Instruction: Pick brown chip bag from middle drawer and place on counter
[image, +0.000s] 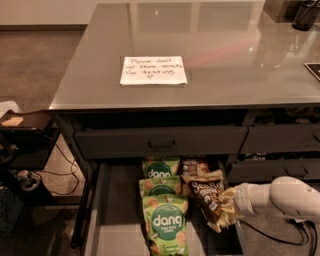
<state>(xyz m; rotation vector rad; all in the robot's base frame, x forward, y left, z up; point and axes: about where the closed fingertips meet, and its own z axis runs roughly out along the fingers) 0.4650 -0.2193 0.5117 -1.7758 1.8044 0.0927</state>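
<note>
The brown chip bag (207, 196) with white "Sea Salt" lettering hangs tilted over the right part of the open middle drawer (119, 210), its lower edge crumpled. My gripper (227, 206), at the end of the white arm (280, 197) reaching in from the right, is shut on the bag's lower right edge and holds it just above the drawer floor. The glossy grey counter (225, 65) spreads above, at the top of the drawer unit.
Three green "dang" bags (164, 222) lie in a row left of the brown bag. Another dark snack bag (195, 166) lies at the drawer's back. A closed drawer front with a bar handle (161, 142) sits above. A handwritten note (153, 70) lies on the counter. A dark side cart (25, 135) stands at left.
</note>
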